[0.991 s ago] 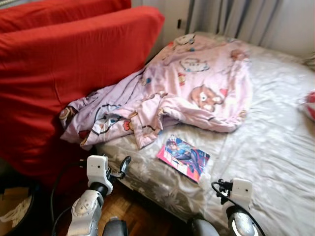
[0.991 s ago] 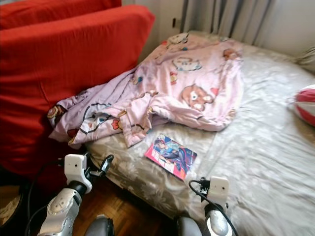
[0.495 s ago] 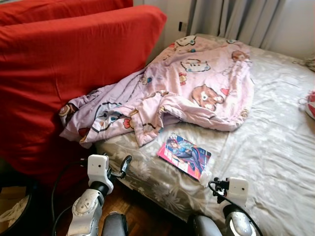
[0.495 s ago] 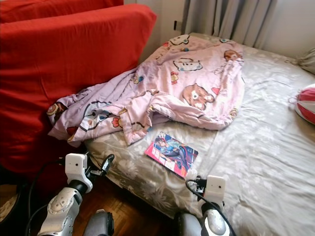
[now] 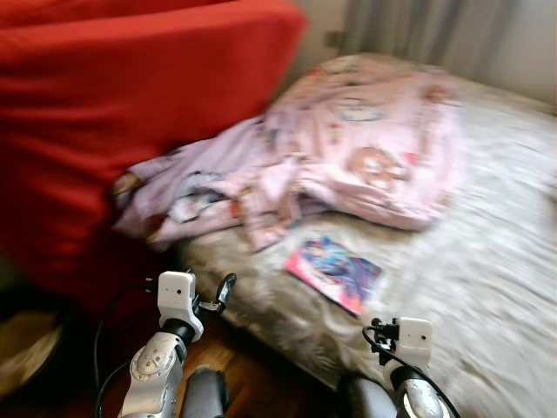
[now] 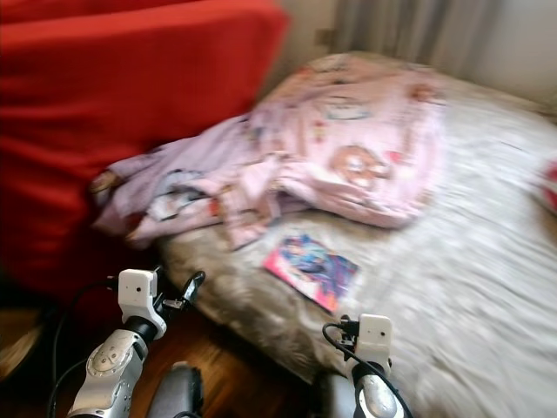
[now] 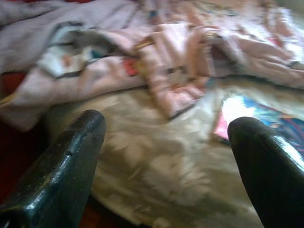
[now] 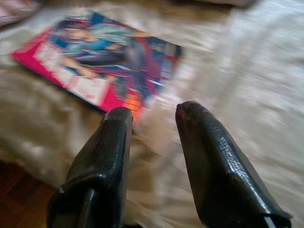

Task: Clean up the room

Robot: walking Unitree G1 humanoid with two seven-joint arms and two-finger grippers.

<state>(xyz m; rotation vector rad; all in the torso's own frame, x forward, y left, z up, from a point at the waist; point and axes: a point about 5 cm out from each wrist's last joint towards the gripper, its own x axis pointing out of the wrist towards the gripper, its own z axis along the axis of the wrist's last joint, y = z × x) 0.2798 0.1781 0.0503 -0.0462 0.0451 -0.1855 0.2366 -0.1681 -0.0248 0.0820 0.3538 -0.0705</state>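
Note:
A magazine (image 5: 333, 272) with a pink and blue cover lies flat on the grey bed sheet (image 5: 487, 261) near the bed's front edge. Behind it a crumpled pink blanket (image 5: 348, 157) with cartoon prints spreads over the bed and hangs off its left side. My right gripper (image 8: 149, 111) hovers low over the sheet just short of the magazine (image 8: 99, 61), its fingers slightly apart with a clear plastic wrapper between them. My left gripper (image 7: 166, 123) is open and empty, held before the bed's left corner and facing the blanket's hanging edge (image 7: 95, 61). The head views are blurred.
A big red cushion or sofa back (image 5: 113, 104) rises on the left against the bed. Wooden floor (image 5: 252, 374) shows below the bed's edge. Grey curtains (image 5: 418, 30) hang behind the bed. A red and white object (image 6: 550, 183) lies at the far right.
The whole picture has shifted slightly and gone blurred, so the camera is moving. Magazine and blanket lie as before. Both arms hold nearly the same pose.

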